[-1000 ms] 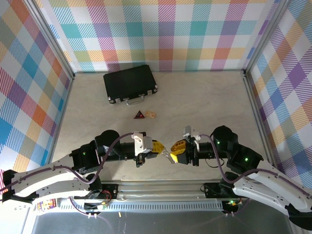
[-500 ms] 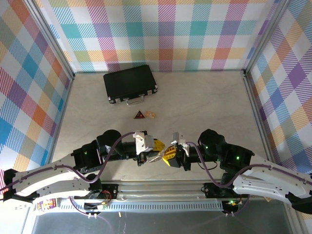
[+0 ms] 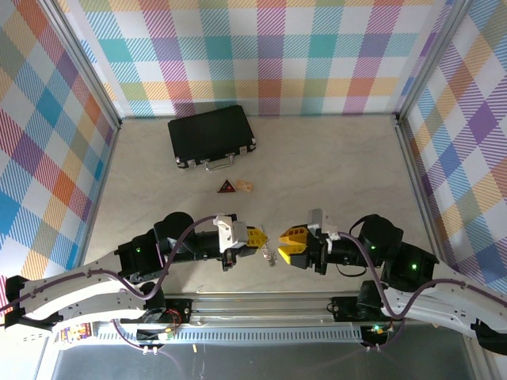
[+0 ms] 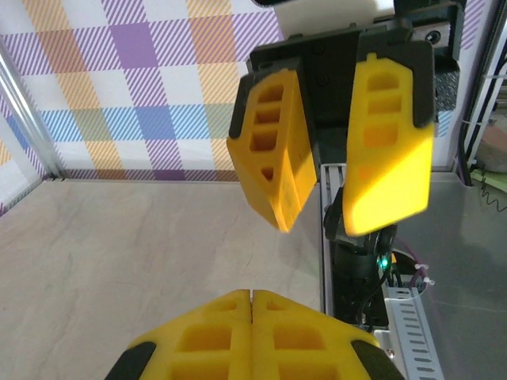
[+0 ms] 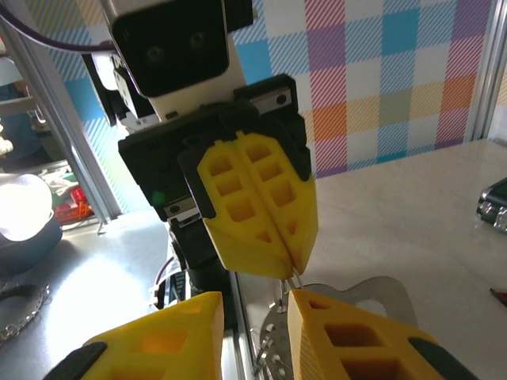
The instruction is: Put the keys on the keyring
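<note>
2 grippers: we see left gripper (image 3: 264,240) pressed together, clamped on keyring (image 3: 269,255); right gripper (image 3: 281,245) fingers apart, just beside it.

Left-wrist view. Bottom centre: the left gripper (image 4: 252,297), two ribbed yellow plastic fingers pressed together along a single seam. Above: the right gripper (image 4: 318,226), facing it, its two yellow fingers (image 4: 273,150) on a black mount and standing apart. Left: the beige marbled table surface (image 4: 119,237), backed along its far edge by a multicoloured checked wall (image 4: 119,79). Lower right: a slotted aluminium rail (image 4: 408,324) along the table's edge.
</note>
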`<state>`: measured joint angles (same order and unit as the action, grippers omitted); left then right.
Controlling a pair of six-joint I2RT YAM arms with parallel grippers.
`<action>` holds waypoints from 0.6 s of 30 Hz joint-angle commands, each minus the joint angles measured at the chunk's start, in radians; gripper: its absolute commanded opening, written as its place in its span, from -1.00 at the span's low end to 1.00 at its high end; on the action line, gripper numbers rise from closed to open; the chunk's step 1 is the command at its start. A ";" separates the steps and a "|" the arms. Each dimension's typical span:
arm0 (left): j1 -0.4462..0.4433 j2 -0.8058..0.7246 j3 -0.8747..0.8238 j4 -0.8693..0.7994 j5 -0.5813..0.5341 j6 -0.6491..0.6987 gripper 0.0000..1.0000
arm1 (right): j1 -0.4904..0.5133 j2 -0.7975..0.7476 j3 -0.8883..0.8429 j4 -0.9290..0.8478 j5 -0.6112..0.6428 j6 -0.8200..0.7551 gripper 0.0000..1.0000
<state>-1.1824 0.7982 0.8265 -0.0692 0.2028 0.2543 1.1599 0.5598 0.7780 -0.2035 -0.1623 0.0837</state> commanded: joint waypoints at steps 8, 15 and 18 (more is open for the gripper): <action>-0.008 -0.027 -0.017 0.143 0.107 -0.054 -1.00 | 0.007 0.046 0.024 0.014 -0.032 -0.048 -0.37; -0.008 -0.019 -0.019 0.161 0.128 -0.064 -1.00 | 0.008 0.055 0.029 0.027 -0.050 -0.055 -0.38; -0.008 -0.017 -0.019 0.158 0.139 -0.064 -1.00 | 0.008 0.055 0.025 0.035 -0.060 -0.052 -0.44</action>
<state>-1.1824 0.7841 0.8097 0.0326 0.3077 0.1989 1.1599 0.6247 0.7784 -0.2024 -0.1947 0.0437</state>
